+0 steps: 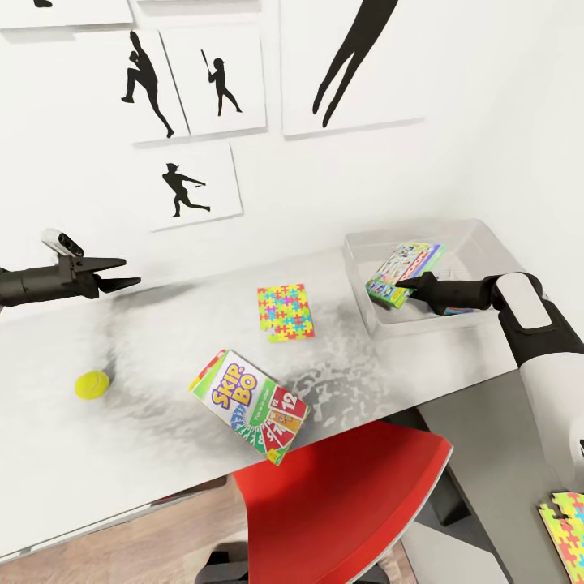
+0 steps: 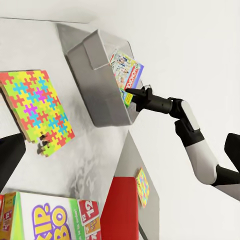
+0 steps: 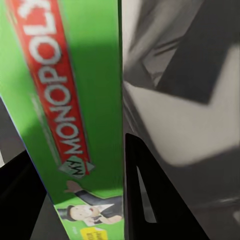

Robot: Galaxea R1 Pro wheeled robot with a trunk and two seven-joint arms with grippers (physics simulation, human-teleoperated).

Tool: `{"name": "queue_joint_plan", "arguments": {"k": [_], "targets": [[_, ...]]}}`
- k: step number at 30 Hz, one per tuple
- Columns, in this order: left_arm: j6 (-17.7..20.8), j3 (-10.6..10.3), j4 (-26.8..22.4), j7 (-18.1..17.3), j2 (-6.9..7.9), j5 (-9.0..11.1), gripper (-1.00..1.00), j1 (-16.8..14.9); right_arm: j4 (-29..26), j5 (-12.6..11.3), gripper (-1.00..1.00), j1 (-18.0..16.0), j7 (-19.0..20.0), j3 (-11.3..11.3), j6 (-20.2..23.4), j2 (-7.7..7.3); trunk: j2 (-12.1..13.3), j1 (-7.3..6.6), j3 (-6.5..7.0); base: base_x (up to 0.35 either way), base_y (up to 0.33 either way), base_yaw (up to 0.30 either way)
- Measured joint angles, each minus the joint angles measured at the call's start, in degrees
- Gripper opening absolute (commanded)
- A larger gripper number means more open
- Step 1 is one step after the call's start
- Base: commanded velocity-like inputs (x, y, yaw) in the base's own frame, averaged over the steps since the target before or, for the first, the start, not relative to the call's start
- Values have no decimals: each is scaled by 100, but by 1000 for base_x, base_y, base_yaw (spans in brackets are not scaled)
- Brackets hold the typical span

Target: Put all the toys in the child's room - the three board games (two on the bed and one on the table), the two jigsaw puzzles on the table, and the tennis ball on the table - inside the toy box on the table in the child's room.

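My right gripper (image 1: 405, 290) is shut on the green edge of the Monopoly board game (image 1: 401, 268), which leans tilted inside the pale grey toy box (image 1: 361, 251) at the table's right end. The green edge (image 3: 65, 100) sits between the two dark fingers. A SKIP-BO board game (image 1: 250, 405) lies near the table's front edge. One jigsaw puzzle (image 1: 285, 311) lies flat mid-table, left of the toy box. The tennis ball (image 1: 92, 384) rests at the left. My left gripper (image 1: 122, 273) hangs open above the table's left end, holding nothing.
A red chair (image 1: 349, 503) is tucked under the table's front edge, below the SKIP-BO box. A second jigsaw puzzle (image 1: 565, 527) lies on a lower grey surface at the bottom right. The white wall with black silhouette prints (image 1: 195, 186) runs right behind the table (image 1: 162, 341).
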Motion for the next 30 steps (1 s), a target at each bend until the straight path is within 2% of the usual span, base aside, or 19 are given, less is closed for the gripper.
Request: {"name": "queue_joint_plan", "arguments": {"k": [17,18,30], "targets": [[0,3,1,0,-1,0,100,-1,1,81,-100,-147,0,16,7,-3,3,1,-10,0,0,0],[0,3,0,0,-1,-2,100,-1,2,82,100,-154,0,16,7,-3,3,1,-10,0,0,0],[0,0,1,0,-1,0,100,-1,4,79,100,-204,0,16,7,5,3,1,-10,0,0,0]]}}
